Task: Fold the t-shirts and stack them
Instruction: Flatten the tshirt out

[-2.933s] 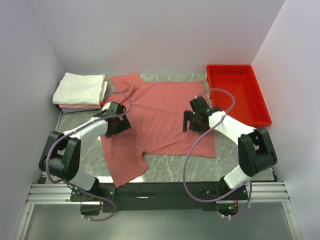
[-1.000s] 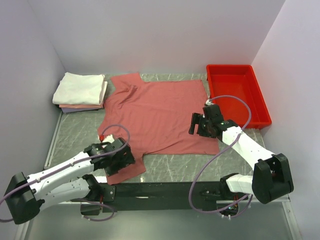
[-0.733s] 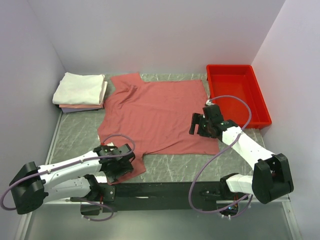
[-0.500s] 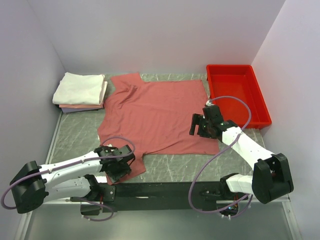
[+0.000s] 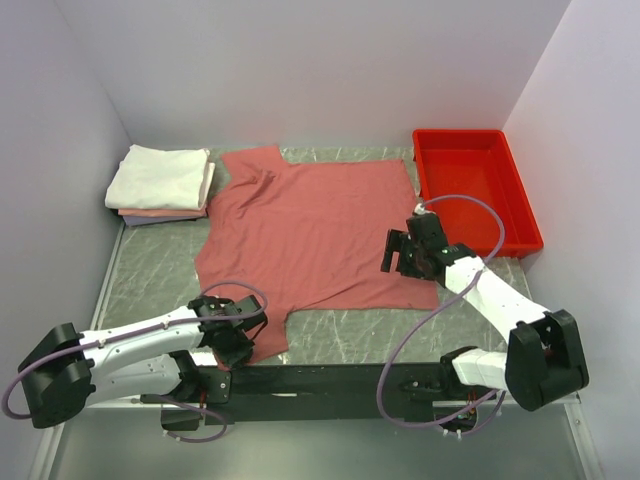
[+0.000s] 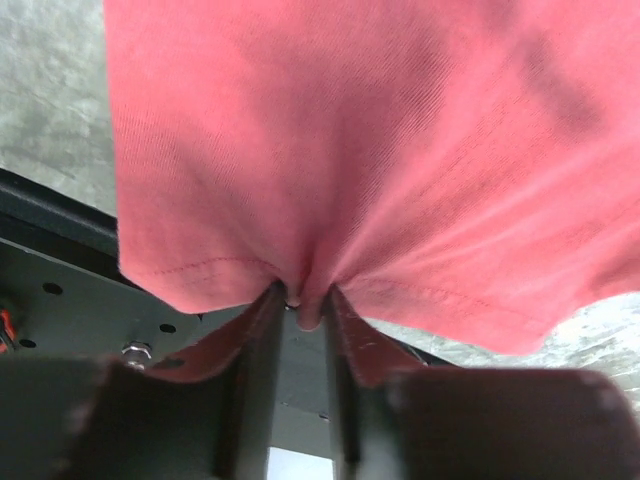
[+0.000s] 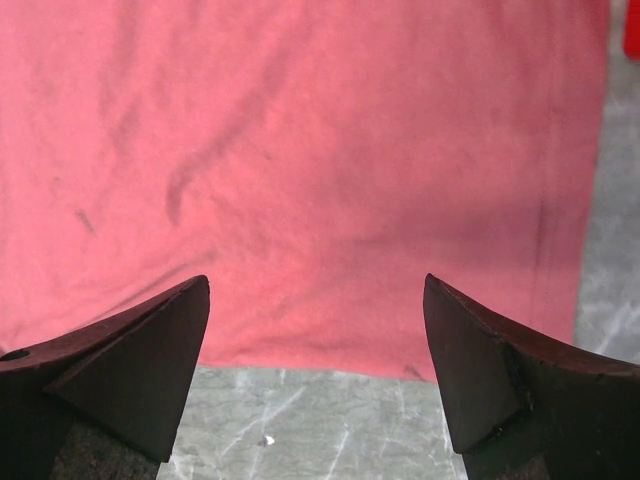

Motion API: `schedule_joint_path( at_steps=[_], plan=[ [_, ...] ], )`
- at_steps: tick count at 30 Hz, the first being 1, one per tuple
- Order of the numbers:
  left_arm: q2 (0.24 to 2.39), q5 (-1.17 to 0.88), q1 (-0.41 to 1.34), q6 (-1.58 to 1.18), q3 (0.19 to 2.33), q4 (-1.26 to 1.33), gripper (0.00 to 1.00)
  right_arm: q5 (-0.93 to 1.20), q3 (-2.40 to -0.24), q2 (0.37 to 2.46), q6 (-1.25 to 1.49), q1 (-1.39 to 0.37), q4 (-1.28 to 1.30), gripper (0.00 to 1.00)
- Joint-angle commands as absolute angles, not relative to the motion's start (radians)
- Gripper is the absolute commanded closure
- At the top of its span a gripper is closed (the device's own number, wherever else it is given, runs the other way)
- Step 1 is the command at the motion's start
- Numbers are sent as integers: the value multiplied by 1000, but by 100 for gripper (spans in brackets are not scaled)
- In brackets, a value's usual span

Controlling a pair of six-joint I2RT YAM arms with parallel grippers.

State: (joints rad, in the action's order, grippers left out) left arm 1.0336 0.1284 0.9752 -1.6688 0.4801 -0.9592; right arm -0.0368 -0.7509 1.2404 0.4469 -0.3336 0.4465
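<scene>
A dusty salmon-red t-shirt point(image 5: 310, 230) lies spread flat on the marble table, its near-left sleeve point(image 5: 262, 335) reaching the front edge. My left gripper point(image 5: 235, 338) sits low at that sleeve. In the left wrist view the left gripper point(image 6: 300, 302) is shut on a pinch of the sleeve hem point(image 6: 200, 270). Over the shirt's near-right hem my right gripper point(image 5: 396, 257) hovers open. In the right wrist view the right gripper point(image 7: 316, 285) holds nothing and the hem point(image 7: 300, 355) runs below its tips. A folded white t-shirt point(image 5: 158, 176) tops a pale pink one point(image 5: 160, 212) at the back left.
A rigid bright red plastic tray point(image 5: 470, 185) stands at the back right, close to the right gripper. The black base rail point(image 5: 330, 378) runs along the table's front edge, just under the held sleeve. Pale walls enclose the table on three sides.
The left gripper's jaws have shut on the sleeve hem and it has moved a long way toward the front edge. The right arm has barely moved.
</scene>
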Motion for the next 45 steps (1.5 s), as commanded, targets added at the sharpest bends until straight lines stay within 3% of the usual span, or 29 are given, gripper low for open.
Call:
schedule_joint_path(
  at_steps=[1,6,15,23,37,40,44,45],
  plan=[
    [1074,149,980,-1712,451,-940,77,-92,-710,1166,488,-336,443,7],
    [1057,181,982,-1698,469,-950,99,-143,-612,1045,621,-330,492,7],
    [986,233,980,-1697,502,-962,99,-255,-465,830,833,-281,650,4],
    [907,264,982,-1709,495,-988,99,-190,-448,873,816,-192,607,5],
    [876,288,980,-1716,499,-994,99,-152,-399,936,862,-192,519,19],
    [865,304,982,-1720,508,-1003,99,-134,-384,963,867,-193,480,27],
    [850,292,980,-1724,485,-1002,99,-120,-382,1008,859,-192,465,45],
    [848,288,982,-1727,482,-997,99,-117,-383,1011,859,-193,465,45]
  ],
)
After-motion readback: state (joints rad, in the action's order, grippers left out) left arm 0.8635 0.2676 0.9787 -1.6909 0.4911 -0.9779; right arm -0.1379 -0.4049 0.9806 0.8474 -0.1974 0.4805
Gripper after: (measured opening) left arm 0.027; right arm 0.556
